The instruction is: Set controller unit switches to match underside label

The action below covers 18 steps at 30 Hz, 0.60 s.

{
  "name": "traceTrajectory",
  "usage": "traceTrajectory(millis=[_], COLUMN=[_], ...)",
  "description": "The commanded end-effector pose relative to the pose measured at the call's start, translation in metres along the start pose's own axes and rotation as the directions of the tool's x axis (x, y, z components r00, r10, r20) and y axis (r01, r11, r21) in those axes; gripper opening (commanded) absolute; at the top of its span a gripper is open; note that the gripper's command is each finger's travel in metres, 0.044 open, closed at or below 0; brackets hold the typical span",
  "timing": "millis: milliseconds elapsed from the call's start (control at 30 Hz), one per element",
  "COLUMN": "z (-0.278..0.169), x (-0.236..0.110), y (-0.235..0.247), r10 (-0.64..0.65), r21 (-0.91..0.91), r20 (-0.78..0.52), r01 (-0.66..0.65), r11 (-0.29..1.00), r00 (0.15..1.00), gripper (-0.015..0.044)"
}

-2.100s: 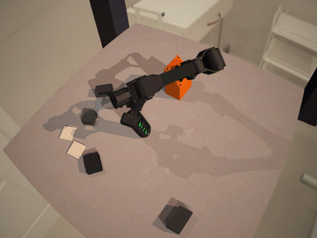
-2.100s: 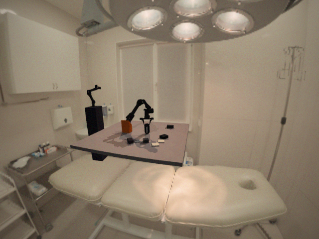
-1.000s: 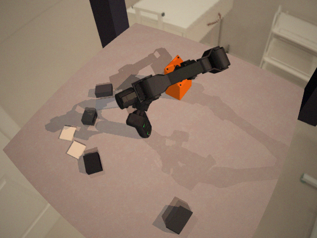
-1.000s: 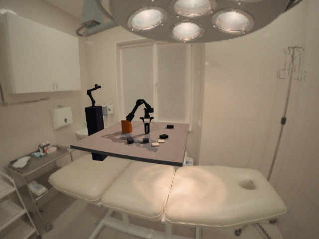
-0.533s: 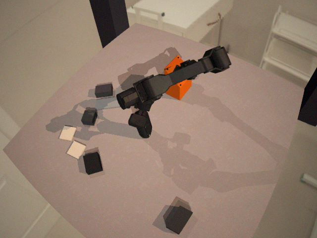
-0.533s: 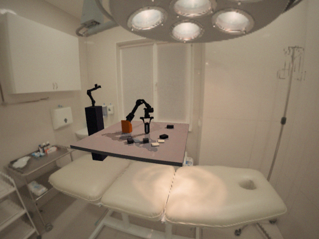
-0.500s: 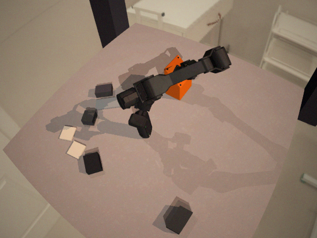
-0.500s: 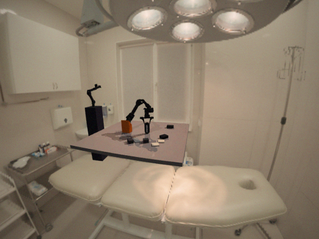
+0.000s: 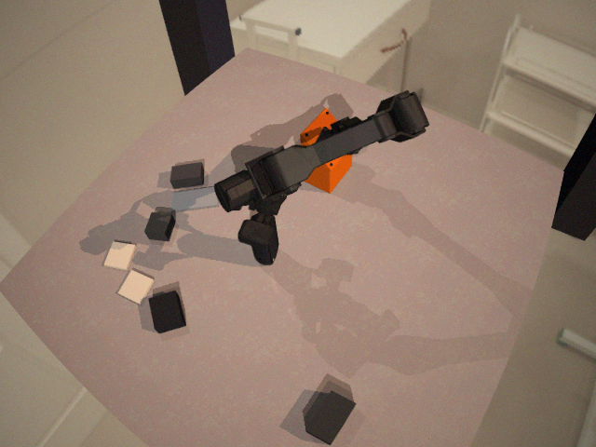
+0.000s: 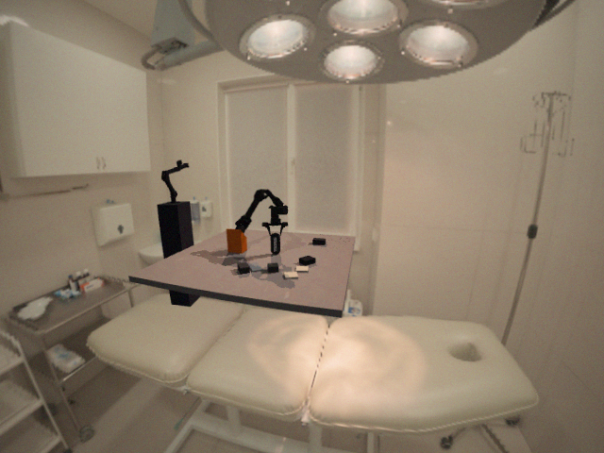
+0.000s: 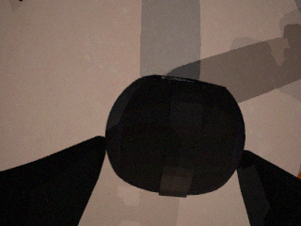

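Observation:
The dark controller unit (image 9: pixel 265 242) (image 10: pixel 276 247) (image 11: pixel 176 118) is held on end between the two fingers of my gripper (image 10: pixel 276 234) (image 11: pixel 174 153), over the bench (image 9: pixel 409 289) (image 10: pixel 205 273). My gripper is shut on it. In the exterior view one long face carries small light marks, too small to read. No green switch ends show in the top view. The wrist view looks down on a dark rounded end of the unit, with a finger at each side. The switches are hidden there. How far its lower end is from the bench is hard to tell.
Dark blocks (image 9: pixel 187 175) (image 9: pixel 160 225) (image 9: pixel 167 311) (image 9: pixel 330 416) lie around the bench. Two cream tiles (image 9: pixel 120 254) (image 9: pixel 136 286) and a flat blue-grey plate (image 9: pixel 192 199) lie left of my arm in the top view. An orange block (image 9: pixel 331 177) (image 10: pixel 236 241) stands at my arm's base.

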<state>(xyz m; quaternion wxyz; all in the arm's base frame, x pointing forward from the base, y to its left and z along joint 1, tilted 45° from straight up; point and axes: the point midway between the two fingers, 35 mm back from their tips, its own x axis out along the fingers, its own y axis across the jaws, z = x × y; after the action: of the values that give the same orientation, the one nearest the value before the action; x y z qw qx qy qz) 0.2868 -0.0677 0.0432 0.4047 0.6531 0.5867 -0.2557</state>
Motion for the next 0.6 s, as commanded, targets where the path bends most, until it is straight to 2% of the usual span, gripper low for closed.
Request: traceTrajectory(millis=[0,567], z=[-0.009,-0.021], x=[0.003,0.003], y=[0.000,0.000], r10=[-0.003,-0.004], r21=[-0.008,-0.008], r20=[-0.028,-0.066], r01=[0.003,0.003], r11=[1.000,1.000], r00=[1.000,0.998], gripper=[0.0336,0.0337])
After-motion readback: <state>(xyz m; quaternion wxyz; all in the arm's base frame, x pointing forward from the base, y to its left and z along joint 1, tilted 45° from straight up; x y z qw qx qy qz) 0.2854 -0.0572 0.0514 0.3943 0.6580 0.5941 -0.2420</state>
